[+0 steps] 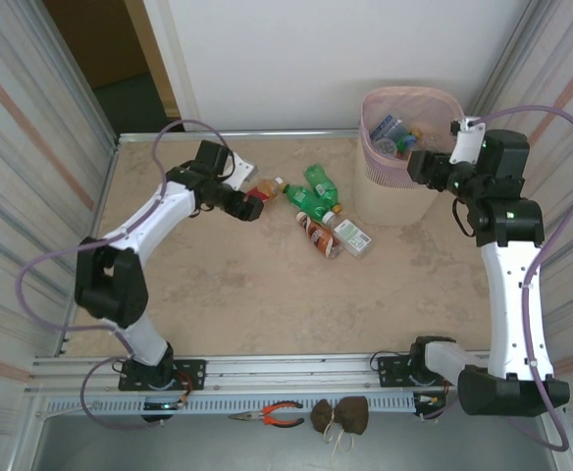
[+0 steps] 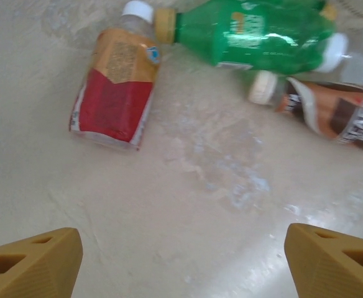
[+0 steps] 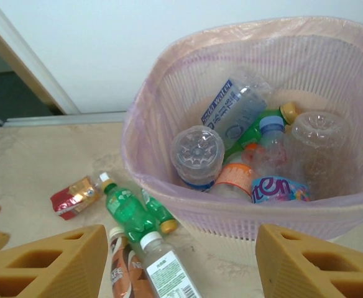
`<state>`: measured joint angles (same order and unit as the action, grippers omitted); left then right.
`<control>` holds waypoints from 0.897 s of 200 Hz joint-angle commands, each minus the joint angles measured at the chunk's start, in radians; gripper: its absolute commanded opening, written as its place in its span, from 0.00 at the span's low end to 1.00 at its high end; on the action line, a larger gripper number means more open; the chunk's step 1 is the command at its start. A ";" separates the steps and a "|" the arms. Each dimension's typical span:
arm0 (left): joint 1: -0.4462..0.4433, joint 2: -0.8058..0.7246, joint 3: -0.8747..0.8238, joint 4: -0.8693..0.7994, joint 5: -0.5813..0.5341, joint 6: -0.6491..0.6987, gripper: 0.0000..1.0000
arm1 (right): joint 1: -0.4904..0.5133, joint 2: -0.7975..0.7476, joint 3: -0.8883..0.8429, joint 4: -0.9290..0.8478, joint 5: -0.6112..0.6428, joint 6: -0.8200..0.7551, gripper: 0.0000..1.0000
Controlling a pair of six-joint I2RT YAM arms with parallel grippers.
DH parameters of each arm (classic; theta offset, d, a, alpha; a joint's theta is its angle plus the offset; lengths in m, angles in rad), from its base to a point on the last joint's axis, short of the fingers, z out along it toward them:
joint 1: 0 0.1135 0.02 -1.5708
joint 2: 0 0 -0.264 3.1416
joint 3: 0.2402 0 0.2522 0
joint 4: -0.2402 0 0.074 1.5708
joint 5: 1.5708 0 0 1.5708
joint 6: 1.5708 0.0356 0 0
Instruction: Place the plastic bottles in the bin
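- Fingers [image 2: 38, 264] of the left gripper [image 2: 181, 248] gaped wide, empty, over the beige table [image 2: 188, 186]; a red-labelled bottle [image 2: 116, 87] lay at eleven o'clock.
- Right gripper [image 3: 181, 239] hung parted, empty, by the pink bin [image 3: 138, 124] holding plastic bottles [image 3: 197, 155].
- White wall [image 1: 316, 59] rose at twelve o'clock.

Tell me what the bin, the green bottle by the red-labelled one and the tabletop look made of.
Bin: pale pink plastic, matte, finely ribbed walls that let light through. Green bottle: translucent glossy plastic, with bright highlights along its side. Tabletop: beige stone or stone-look laminate, hard to tell; smooth, mottled, faintly shiny.
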<state>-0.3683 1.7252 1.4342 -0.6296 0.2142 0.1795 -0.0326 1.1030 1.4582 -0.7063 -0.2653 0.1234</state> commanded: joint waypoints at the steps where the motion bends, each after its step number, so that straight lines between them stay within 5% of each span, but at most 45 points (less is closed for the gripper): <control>1: 0.002 0.100 0.103 -0.062 -0.062 0.094 0.88 | 0.008 -0.028 -0.010 -0.034 -0.007 0.005 0.63; 38: 0.003 0.266 0.261 -0.096 -0.135 0.146 0.91 | 0.014 -0.052 -0.011 -0.055 0.015 0.000 0.63; 112: 0.001 0.550 0.543 -0.190 -0.092 0.195 0.92 | 0.023 -0.043 -0.011 -0.049 0.019 -0.002 0.61; 179: 0.002 0.630 0.572 -0.187 -0.074 0.200 0.75 | 0.032 -0.039 -0.025 -0.042 0.021 0.008 0.61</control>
<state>-0.3668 2.3463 1.9823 -0.7891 0.1135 0.3637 -0.0105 1.0698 1.4425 -0.7574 -0.2543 0.1234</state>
